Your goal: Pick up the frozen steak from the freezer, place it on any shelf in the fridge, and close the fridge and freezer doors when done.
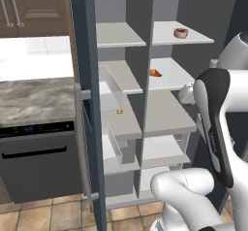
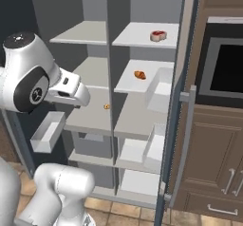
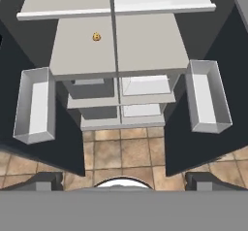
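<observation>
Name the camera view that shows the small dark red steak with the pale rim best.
The right base view: the small dark red steak with the pale rim lies unblocked on the top right shelf. The left base view shows it smaller and farther off.

You face the open unit: the freezer (image 2: 83, 78) on your left, the fridge (image 2: 142, 78) on your right. The frozen steak (image 2: 158, 35) lies on the fridge's top shelf (image 2: 137, 34), a small orange item (image 2: 139, 75) one shelf below, bins (image 3: 34, 104) on both doors.
</observation>
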Robot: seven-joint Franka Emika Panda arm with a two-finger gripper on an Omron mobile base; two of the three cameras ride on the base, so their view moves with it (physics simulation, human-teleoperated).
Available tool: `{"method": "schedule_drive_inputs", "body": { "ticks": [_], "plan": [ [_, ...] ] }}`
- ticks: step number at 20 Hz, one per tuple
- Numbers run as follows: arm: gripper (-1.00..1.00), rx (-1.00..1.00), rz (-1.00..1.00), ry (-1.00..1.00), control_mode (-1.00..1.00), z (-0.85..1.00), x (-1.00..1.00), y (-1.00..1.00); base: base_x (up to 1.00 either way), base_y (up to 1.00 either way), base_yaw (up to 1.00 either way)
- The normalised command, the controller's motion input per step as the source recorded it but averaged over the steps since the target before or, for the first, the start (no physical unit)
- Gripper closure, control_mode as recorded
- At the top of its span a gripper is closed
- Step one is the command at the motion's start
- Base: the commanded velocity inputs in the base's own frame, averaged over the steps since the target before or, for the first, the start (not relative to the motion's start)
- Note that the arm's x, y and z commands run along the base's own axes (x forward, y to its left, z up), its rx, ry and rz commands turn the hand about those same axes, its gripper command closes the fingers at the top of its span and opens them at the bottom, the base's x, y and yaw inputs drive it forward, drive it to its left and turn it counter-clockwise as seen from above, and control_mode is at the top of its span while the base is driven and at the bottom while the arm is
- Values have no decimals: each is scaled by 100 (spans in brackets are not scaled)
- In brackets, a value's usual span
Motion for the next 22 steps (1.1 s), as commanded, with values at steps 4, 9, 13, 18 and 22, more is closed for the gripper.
{"method": "schedule_drive_inputs", "body": {
  "ticks": [4,9,13,18,22],
  "plan": [
    [-100,0,0,0,100,0,0,0,-55,2,0],
    [-100,0,0,0,-100,0,0,0,-18,0,0],
    [-100,0,0,0,-100,0,0,0,0,0,0],
    [-100,0,0,0,-100,0,-1,1,0,0,0],
    [-100,-1,10,-13,-100,4,-45,28,0,0,0]
  ]
}}
